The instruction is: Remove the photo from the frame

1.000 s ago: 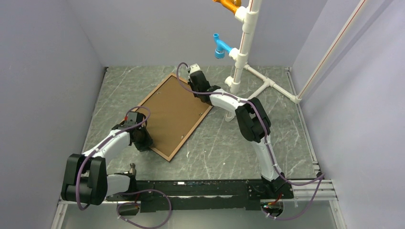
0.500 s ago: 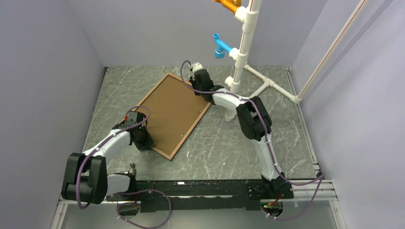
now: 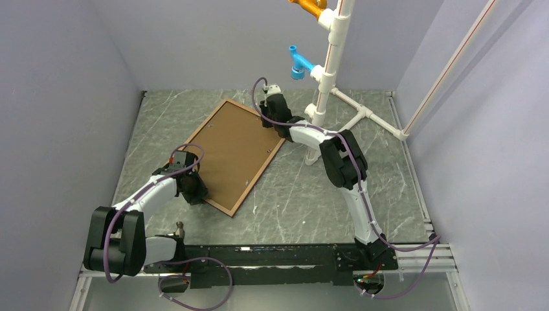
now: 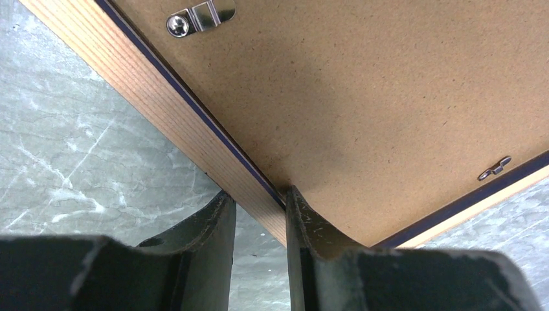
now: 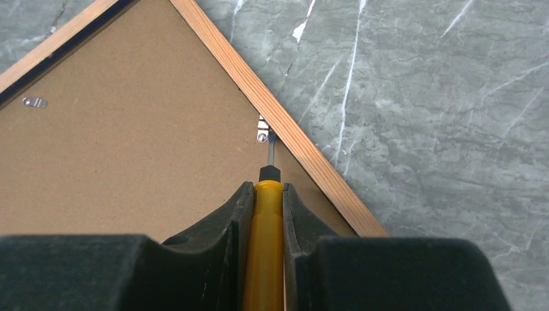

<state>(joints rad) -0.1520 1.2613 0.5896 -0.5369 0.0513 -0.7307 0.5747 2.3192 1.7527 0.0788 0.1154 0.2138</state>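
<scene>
Our left fingers stand a little apart and pinch the wooden rail of the thin light brown rectangular picture frame near its corner closest to the arm bases, one finger outside the rail and one on the back. Our right fingers are closed on the yellow handle of a slim screwdriver, and its dark metal tip reaches a small silver clip on the far short rail. The frame lies face down and slanted on the grey marbled table. The large rectangular photo sits inside it, and we see only its brown backing board. Pale lilac walls close the table in, and a white pipe stand with blue and orange fittings rises at the back.
</scene>
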